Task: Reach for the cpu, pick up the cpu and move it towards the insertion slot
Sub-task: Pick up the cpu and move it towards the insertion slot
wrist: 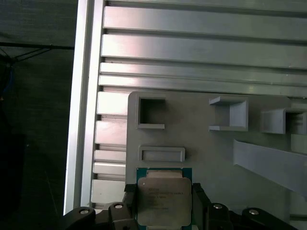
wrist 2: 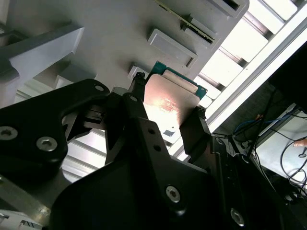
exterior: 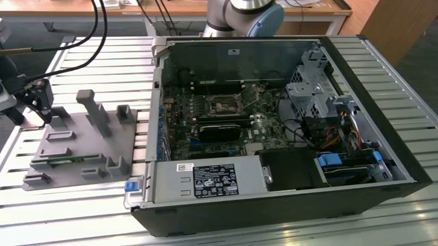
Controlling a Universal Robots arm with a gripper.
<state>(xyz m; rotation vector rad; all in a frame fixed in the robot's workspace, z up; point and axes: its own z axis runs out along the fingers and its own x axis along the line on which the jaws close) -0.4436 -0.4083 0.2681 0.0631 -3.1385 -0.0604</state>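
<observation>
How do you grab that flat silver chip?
Pinch the cpu by two opposite edges, coming straight down from above: it is thin and flat, shiny face up, so only its rims offer purchase. The gripper has its fingers on those edges, over the grey tray.

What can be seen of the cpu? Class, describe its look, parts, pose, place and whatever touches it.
The cpu is a flat square chip: a silvery, reflective metal lid on a green board that shows as a thin rim. The black fingers of the gripper clamp two opposite edges. It is over the grey tray, near a shallow rectangular recess; it is lifted, not resting there.
</observation>
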